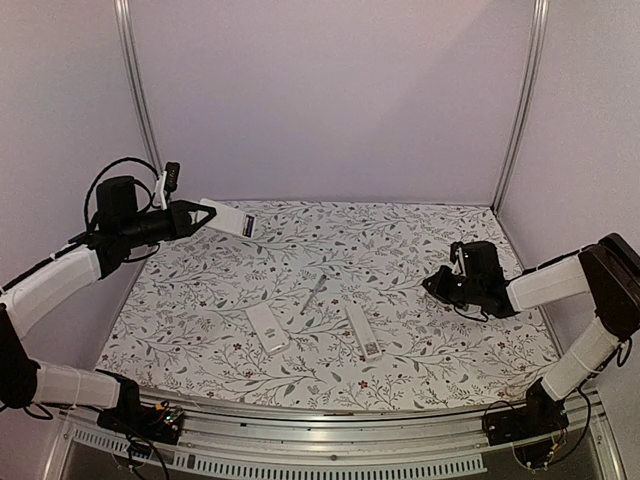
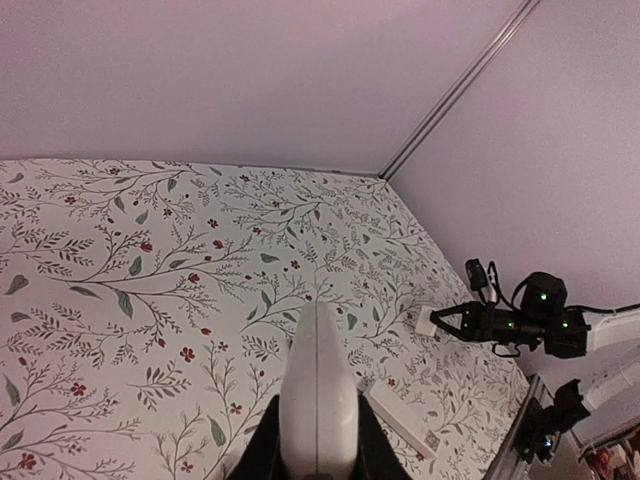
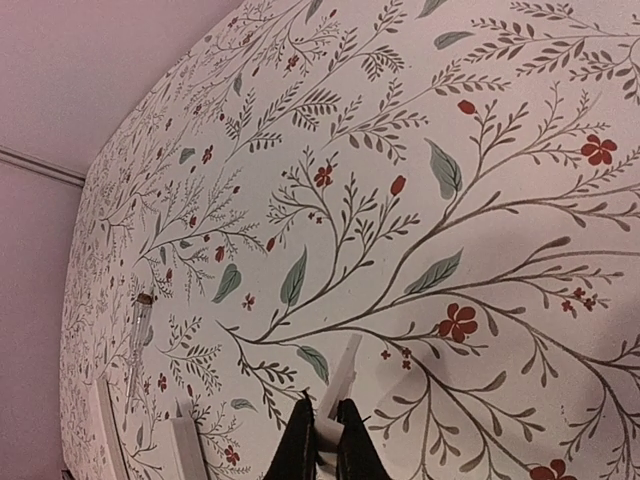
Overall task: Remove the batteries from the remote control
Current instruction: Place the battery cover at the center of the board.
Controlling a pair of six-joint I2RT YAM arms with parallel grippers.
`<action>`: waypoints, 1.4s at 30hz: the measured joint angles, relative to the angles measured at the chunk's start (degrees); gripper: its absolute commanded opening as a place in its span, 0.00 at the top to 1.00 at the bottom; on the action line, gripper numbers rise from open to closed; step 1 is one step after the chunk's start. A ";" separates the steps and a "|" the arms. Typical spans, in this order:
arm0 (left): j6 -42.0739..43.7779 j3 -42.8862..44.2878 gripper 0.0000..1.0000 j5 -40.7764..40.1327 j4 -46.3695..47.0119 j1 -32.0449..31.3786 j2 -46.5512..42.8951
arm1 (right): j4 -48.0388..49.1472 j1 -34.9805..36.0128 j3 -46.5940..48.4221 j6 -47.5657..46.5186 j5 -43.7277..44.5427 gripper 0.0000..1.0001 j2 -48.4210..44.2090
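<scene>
Jaws on the raised left arm (image 1: 57, 283) clamp a remote (image 1: 228, 220); low right jaws pinch a white piece (image 3: 338, 380).

Left arm (image 1: 50, 285) and right arm (image 1: 545, 284) — white shells, black joints; a thin black cable (image 1: 122, 160) loops at upper left

Left hand (image 1: 205, 214) raised over far-left corner of floral bench (image 1: 430, 345), clamped on end of white remote (image 1: 232, 221); dark patch at remote's free end. Right hand (image 1: 432, 285) low over bench's right side, fingertips pointing left. Mid-bench: second remote (image 1: 268, 328) and third remote (image 1: 359, 333) lying apart, thin grey tool (image 1: 312, 296) between and just beyond them.
</scene>
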 measured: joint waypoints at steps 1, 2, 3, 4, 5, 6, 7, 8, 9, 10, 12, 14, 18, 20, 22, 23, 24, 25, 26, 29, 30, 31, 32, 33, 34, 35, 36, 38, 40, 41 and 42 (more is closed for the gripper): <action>0.00 0.00 1.00 0.02 0.00 0.00 0.00 | 0.04 -0.04 0.20 -0.02 -0.15 0.95 0.57; 0.00 0.00 1.00 0.02 0.00 0.00 0.00 | 0.11 -0.11 0.33 -0.04 -0.39 0.94 1.05; 0.00 0.00 1.00 0.04 -0.02 0.00 0.00 | 0.24 -0.13 0.37 -0.09 -0.59 0.92 1.29; 0.02 0.00 1.00 0.07 -0.02 0.00 0.00 | 0.28 -0.13 0.39 -0.11 -0.74 0.90 1.44; 0.02 0.00 1.00 0.11 -0.02 0.00 0.00 | 0.35 -0.13 0.44 -0.15 -0.92 0.87 1.62; 0.02 0.00 1.00 0.13 0.00 0.00 0.00 | 0.42 -0.15 0.44 -0.13 -1.03 0.84 1.77; 0.02 0.00 1.00 0.13 0.00 0.00 0.00 | 0.48 -0.15 0.46 -0.07 -1.09 0.80 1.92; 0.02 0.00 1.00 0.15 0.00 0.00 0.00 | 0.59 -0.22 0.50 -0.20 -1.27 0.78 2.16; 0.02 0.00 1.00 0.15 -0.02 0.00 0.00 | 0.68 -0.28 0.55 -0.17 -1.33 0.75 2.36; 0.02 0.00 1.00 0.15 -0.02 0.00 0.00 | 0.76 -0.33 0.59 -0.13 -1.42 0.72 2.58; 0.02 0.00 1.00 0.13 0.00 0.00 0.00 | 0.98 -0.39 0.63 -0.11 -1.55 0.68 2.91; 0.04 0.00 1.00 0.11 -0.04 0.00 0.00 | 1.11 -0.39 0.66 -0.22 -1.73 0.65 3.08; 0.09 0.00 1.00 -0.09 -0.07 0.00 0.00 | 1.11 -0.39 0.70 -0.26 -1.73 0.63 3.10; 0.15 0.00 1.00 -0.22 -0.09 0.00 0.00 | 1.11 -0.39 0.70 -0.28 -1.70 0.62 3.10; 0.20 0.00 1.00 -0.31 -0.09 0.00 0.00 | 1.11 -0.39 0.70 -0.28 -1.70 0.62 3.10; 0.20 0.00 1.00 -0.31 -0.11 0.00 0.00 | 1.09 -0.39 0.70 -0.31 -1.68 0.62 3.08; 0.20 0.00 1.00 -0.31 -0.11 0.00 0.00 | 1.09 -0.39 0.70 -0.31 -1.66 0.61 3.06; 0.20 0.00 1.00 -0.31 -0.11 0.00 0.00 | 1.07 -0.39 0.70 -0.31 -1.66 0.61 2.97; 0.20 0.00 1.00 -0.31 -0.11 0.00 0.00 | 1.03 -0.39 0.70 -0.31 -1.62 0.62 2.84; 0.20 0.00 1.00 -0.28 -0.13 0.00 0.00 | 0.39 -0.39 0.70 -0.33 -1.27 0.61 1.81; 0.20 0.00 1.00 -0.28 -0.13 0.00 0.00 | 0.11 -0.39 0.70 -0.39 -1.25 0.61 1.33; 0.22 0.00 1.00 -0.28 -0.13 0.00 0.00 | -0.28 -0.39 0.70 -0.55 -1.25 0.61 0.74; 0.24 0.00 1.00 -0.28 -0.13 0.00 0.00 | -0.83 -0.39 0.70 -0.76 -1.25 0.61 -0.15; 0.28 0.00 1.00 -0.28 -0.13 -0.02 0.00 | -1.36 -0.39 0.70 -0.96 -1.22 0.60 -1.03; 0.42 0.00 1.00 -0.31 -0.13 -0.04 0.00 | -1.77 -0.39 0.68 -1.11 -1.22 0.59 -2.34; 0.57 0.00 1.00 -0.31 -0.13 -0.22 0.00 | -2.05 -0.39 0.68 -1.29 -1.22 0.58 -3.41; 0.81 0.00 1.00 -0.37 -0.17 -0.48 0.00 | -2.75 -0.39 0.63 -1.64 -1.20 0.57 -5.07; 1.44 0.00 1.00 -0.66 -0.33 -1.25 0.02 | -3.96 -0.39 0.57 -2.43 -1.09 0.54 -8.79; 2.34 0.04 1.00 -1.03 -1.03 -2.89 0.26 | -4.90 -0.39 0.50 -3.10 -1.03 0.51 -12.63; 2.86 0.04 1.00 -1.38 -1.57 -4.02 0.55 | -5.18 -0.39 0.35 -3.67 -0.98 0.50 -14.86; 3.43 0.09 1.00 -1.84 -2.21 -5.33 0.98 | -5.51 -0.39 0.22 -4.04 -1.01 0.49 -16.70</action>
